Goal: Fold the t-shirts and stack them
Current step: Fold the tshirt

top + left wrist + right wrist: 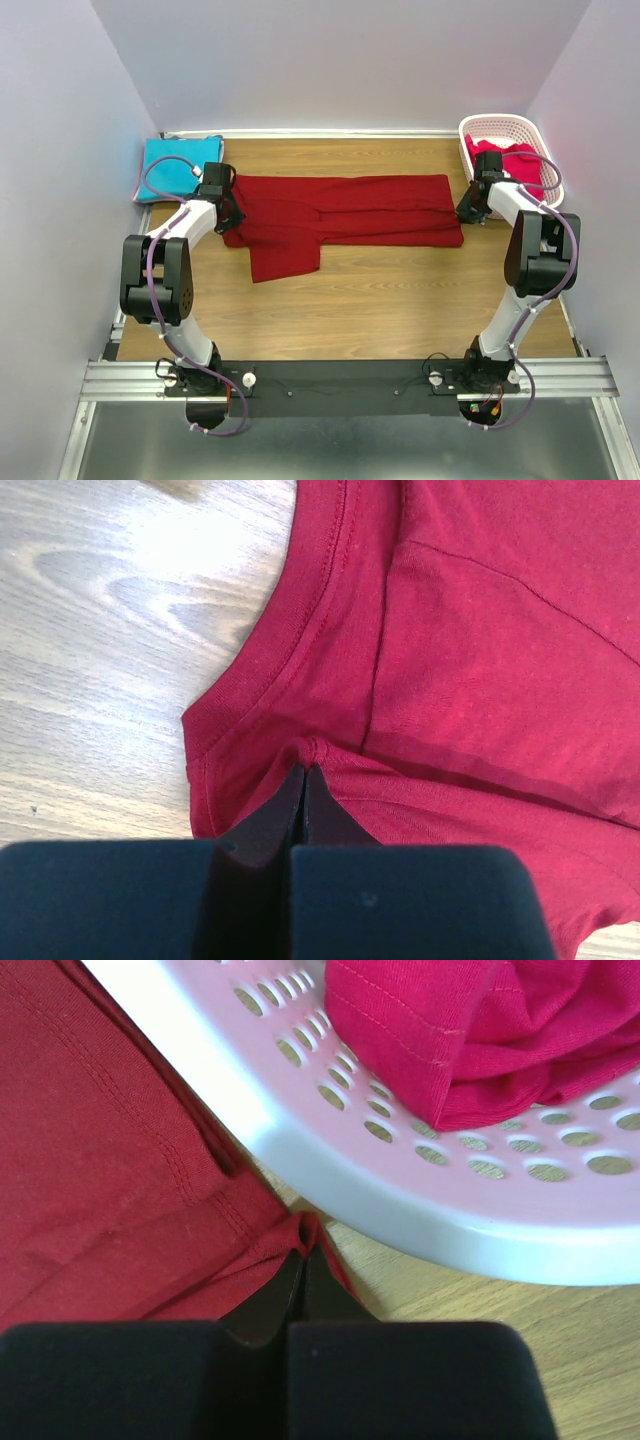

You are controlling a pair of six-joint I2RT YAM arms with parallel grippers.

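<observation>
Top external view: the dark red t-shirt [350, 210] lies flat on the far half of the wooden table [380, 300]. Its long axis runs left to right, spanning the space between the two grippers. The neck end points left and the bottom hem points right. One flap of cloth juts toward the near edge at the left end.

The turquoise t-shirt [175, 165] sits folded at the far left corner, apart from the red one. The pinkish-red t-shirt [510, 160] lies crumpled inside the white basket [500, 125] at the far right corner.

Both arms reach forward from their bases with elbows raised and wrists bent down to the tabletop. The left gripper [228, 215] is at the shirt's left end. The right gripper [468, 212] is at its right end, just beside the basket.

Left wrist view: the fingers are clenched on a small pucker of dark red cloth just below the ribbed neckline [290, 650].

Right wrist view: the fingers are clamped together on a pinch of the dark red hem, close under the basket's rim.
</observation>
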